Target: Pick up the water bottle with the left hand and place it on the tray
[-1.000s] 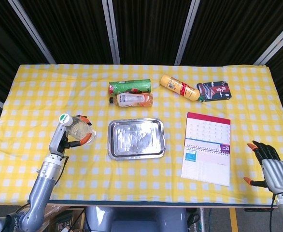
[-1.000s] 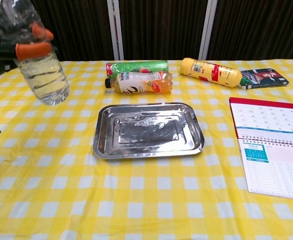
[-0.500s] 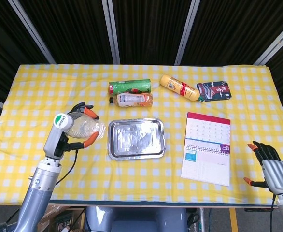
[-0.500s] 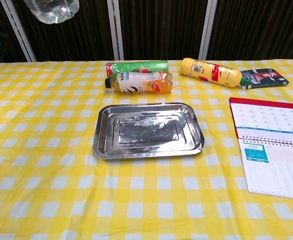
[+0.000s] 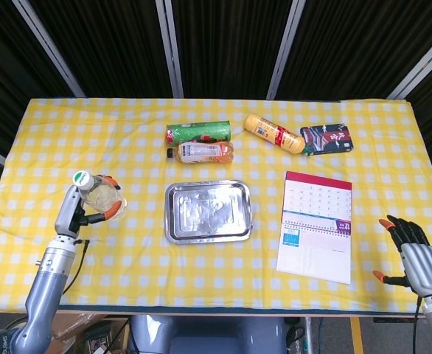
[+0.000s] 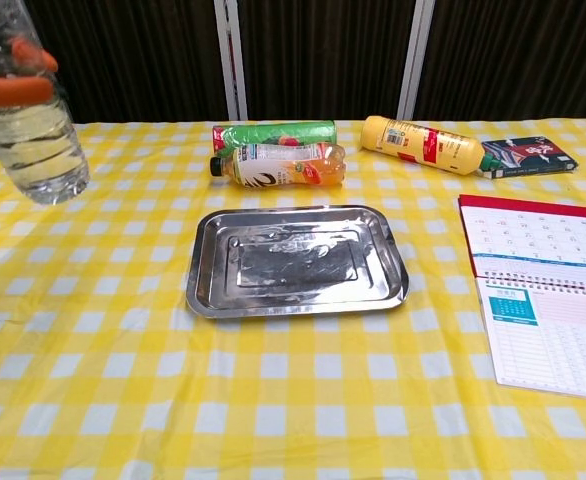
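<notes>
Since half a second ago the left hand [image 5: 79,206] and its water bottle [image 5: 98,193] sit further left and lower, away from the tray [image 5: 208,212]; in the chest view the bottle [image 6: 28,120] is back in frame at the far left edge. Left hand grips the bottle around its body, orange fingertips [image 5: 111,210] wrapped over the clear plastic, white cap toward the camera. Bottle looks lifted off the worktop [image 5: 68,140], roughly upright, well left of the tray and not over it. Right hand [image 5: 415,258] rests at the near right corner, fingers apart, holding nothing. Step in hand, as I judge it: carry the bottle rightward to the tray. To do it well, keep the grip firm on the slippery, partly filled body, hold the bottle level, clear the raised tray rim before lowering, and set it on the flat middle. Two bottles and a can [image 5: 197,133] lie beyond the tray; steer short of them.
</notes>
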`<state>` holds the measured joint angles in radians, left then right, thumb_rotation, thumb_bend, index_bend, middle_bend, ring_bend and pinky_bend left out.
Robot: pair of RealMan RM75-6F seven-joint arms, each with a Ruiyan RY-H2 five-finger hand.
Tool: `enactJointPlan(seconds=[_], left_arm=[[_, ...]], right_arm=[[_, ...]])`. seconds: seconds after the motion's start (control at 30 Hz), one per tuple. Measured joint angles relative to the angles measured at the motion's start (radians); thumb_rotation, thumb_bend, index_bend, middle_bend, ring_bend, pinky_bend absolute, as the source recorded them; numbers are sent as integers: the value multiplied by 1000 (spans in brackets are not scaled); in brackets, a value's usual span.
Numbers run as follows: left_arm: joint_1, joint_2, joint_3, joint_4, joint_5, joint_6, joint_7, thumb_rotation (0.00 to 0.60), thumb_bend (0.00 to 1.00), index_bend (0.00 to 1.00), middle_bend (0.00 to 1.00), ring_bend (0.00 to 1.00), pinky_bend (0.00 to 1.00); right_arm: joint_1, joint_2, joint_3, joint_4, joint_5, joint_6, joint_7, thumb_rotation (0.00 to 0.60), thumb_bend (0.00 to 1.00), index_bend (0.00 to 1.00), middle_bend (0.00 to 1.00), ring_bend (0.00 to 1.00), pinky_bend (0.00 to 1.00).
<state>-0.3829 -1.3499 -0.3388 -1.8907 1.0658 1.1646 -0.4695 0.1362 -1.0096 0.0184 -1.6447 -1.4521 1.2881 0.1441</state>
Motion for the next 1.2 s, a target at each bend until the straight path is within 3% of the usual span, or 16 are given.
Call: enactJointPlan(seconds=[0.13,0.4,0.6,0.93,1.07,1.2], left_arm=[[20,-11,12,80,32,-29,-118,600,509,766,772,210,84],[-13,-40,-16,67,61,-62,-152,600,510,768,772,210,83],[-83,-125,-31,44,37,-74,-55,600,511,769,772,211,84],[-252,-350,-82,16,-90,-55,191,600,514,772,774,217,84],[-264,-361,-90,-32,-108,-11,267,600,514,772,775,217,84],[-237,-312,-90,-99,-114,41,305,600,514,772,774,217,84]], right_arm=[[1,-1,-2,-3,-4,-2,1,600,158,127,73,1,0],[4,-6,-3,-4,-3,-8,-13,600,159,128,73,1,0],[5,-5,-2,-1,0,-11,-9,600,158,128,73,1,0],[4,0,-2,6,-3,-7,9,600,157,128,73,1,0],[0,5,-3,5,-6,-1,16,600,158,128,73,1,0],[-3,8,-5,-1,-13,5,18,600,158,128,74,1,0]])
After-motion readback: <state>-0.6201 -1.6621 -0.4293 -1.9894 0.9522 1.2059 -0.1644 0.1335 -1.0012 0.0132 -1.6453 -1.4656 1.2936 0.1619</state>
